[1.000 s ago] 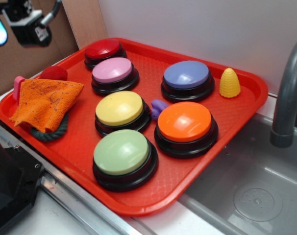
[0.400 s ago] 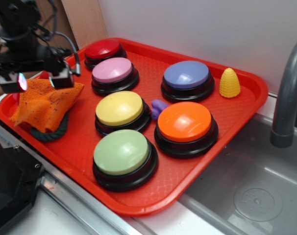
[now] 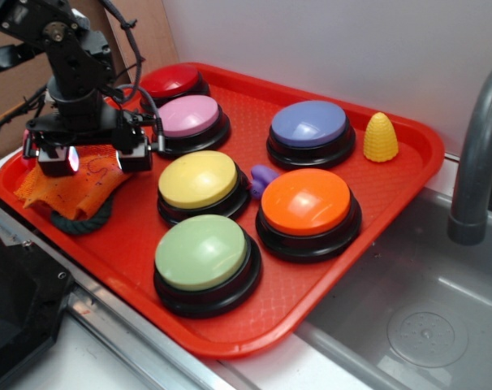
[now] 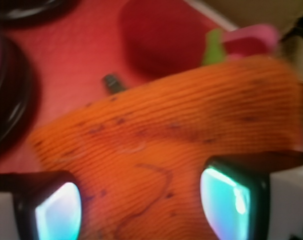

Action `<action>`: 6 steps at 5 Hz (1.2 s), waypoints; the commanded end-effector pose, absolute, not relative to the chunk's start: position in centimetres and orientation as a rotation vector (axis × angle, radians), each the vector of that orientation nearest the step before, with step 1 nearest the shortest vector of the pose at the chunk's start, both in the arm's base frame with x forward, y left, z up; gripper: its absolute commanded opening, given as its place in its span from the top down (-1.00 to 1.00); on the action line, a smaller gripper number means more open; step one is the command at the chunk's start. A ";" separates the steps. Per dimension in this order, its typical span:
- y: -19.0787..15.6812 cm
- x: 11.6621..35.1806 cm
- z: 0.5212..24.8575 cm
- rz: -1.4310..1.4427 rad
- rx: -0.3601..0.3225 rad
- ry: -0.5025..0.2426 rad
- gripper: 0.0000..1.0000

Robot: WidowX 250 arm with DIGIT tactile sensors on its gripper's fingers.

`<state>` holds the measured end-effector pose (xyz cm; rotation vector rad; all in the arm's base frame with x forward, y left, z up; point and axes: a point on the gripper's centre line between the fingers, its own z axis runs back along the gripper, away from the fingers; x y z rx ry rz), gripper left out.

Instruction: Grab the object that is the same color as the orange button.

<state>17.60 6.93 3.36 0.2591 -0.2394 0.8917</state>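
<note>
The orange cloth [image 3: 66, 192] [image 4: 176, 135] lies crumpled at the left end of the red tray [image 3: 230, 341], draped over a dark green rope [image 3: 82, 219]. My gripper [image 3: 97, 158] [image 4: 141, 205] hangs open right over the cloth, one fingertip on each side of its middle. In the wrist view the two pads [image 4: 56, 210] glow pale cyan with orange weave filling the gap between them. The orange button [image 3: 305, 203] sits apart at the tray's centre right.
Red [image 3: 171, 81], pink [image 3: 187, 116], yellow [image 3: 198, 179], green [image 3: 200, 252] and blue [image 3: 309, 123] buttons fill the tray. A yellow corn toy [image 3: 381, 138] stands at the back right. A red strawberry toy [image 4: 161, 37] lies just beyond the cloth. A sink and faucet [image 3: 477, 162] lie to the right.
The gripper has come down from the upper left and shifted right, and now sits low over the orange cloth. The cloth and buttons have not moved.
</note>
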 end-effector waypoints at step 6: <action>8.3 17.0 4.5 0.839 0.178 -0.269 1.00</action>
